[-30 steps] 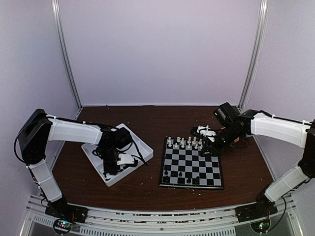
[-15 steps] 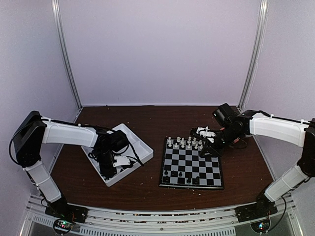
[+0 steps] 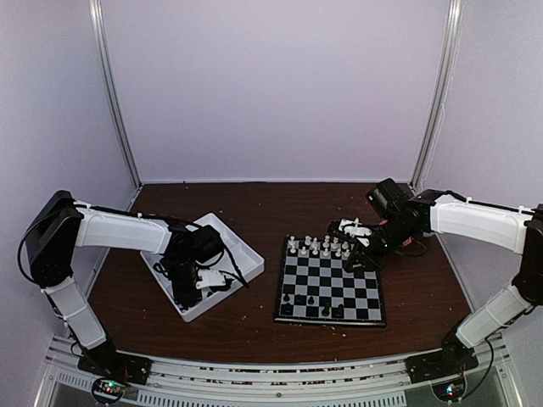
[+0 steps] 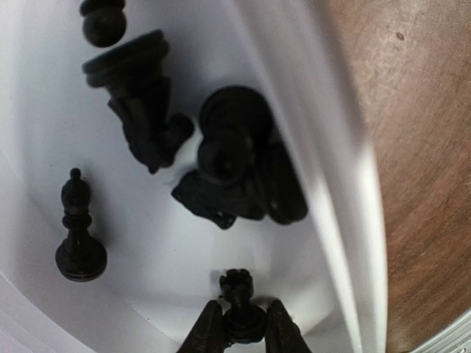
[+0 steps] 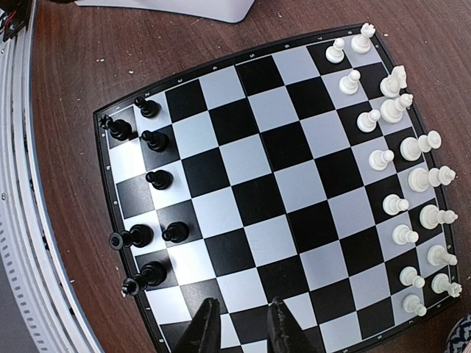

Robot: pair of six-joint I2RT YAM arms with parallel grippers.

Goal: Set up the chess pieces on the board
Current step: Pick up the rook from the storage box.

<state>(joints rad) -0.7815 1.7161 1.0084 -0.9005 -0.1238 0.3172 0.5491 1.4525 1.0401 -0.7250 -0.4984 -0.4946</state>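
My left gripper is down in the white tray. In the left wrist view it is shut on the base of a small black chess piece with a crown-like top, at the tray floor. More loose black pieces lie in the tray: a heap, a knight and a piece on its side. The board has several black pieces on its near rows and white pieces on its far rows. My right gripper is open and empty above the board's right edge.
The tray's white wall runs just right of the left gripper, with the brown table beyond it. A corner of the tray shows past the board in the right wrist view. Small crumbs are scattered on the table.
My left arm has shifted slightly left and lower in the tray since one second ago. The right arm and the pieces on the board have not visibly moved.
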